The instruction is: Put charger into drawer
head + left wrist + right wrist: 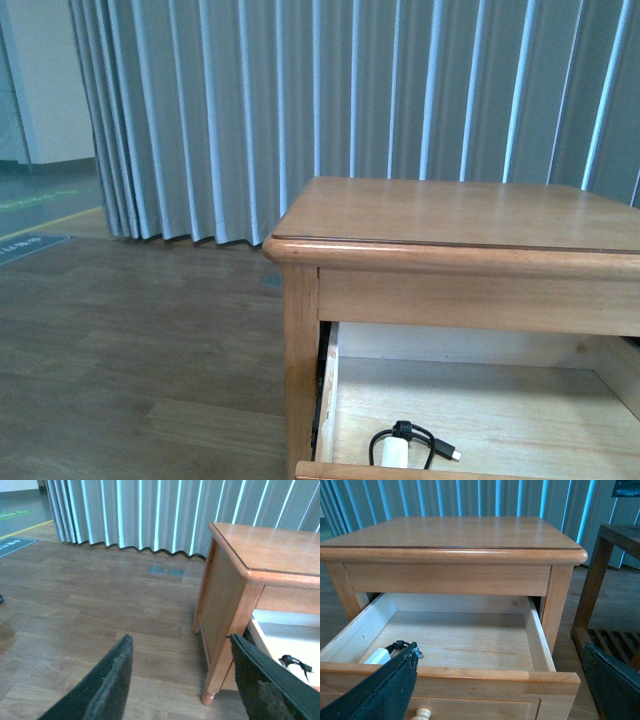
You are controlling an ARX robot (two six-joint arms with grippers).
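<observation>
Your R claw [499, 650] has its jaws spread wide, one dark finger [380, 692] at each side of the wrist view. Just past that finger's tip lies the charger [379, 656]: a small white block, flat on the drawer floor, w/ a short black cable looped at the end away from the claw. It sits inside the drawer [537, 635], in a front corner, near the side wall and just behind the front panel. The drawer is pulled out toward this claw, w/ light wood inside, a honey-coloured front and a pale round knob [421, 714] on the panel.

Your L claw [181, 640] is wide too. It hangs over bare floor [100, 610] beside the desk [270, 542], well apart from the charger.

Hard to see:
- R wrist view: the finger covers part of the white block, and the knob is cut by the frame edge.
- L wrist view: only the black cable and part of the white block show, small.
- Front view: neither claw shows. The drawer's front rim hides the block's near end, and the drawer's right part runs off frame.

Room: the desk is honey wood w/ a rounded top edge, on turned feet. The floor is brown wood plank. A grey-blue pleated curtain [350, 100] hangs behind the desk, w/ two grey floor plates [166, 571] near its foot. A darker wooden stand [600, 580] w/ a slatted low shelf is next to the desk, beyond the R claw.
</observation>
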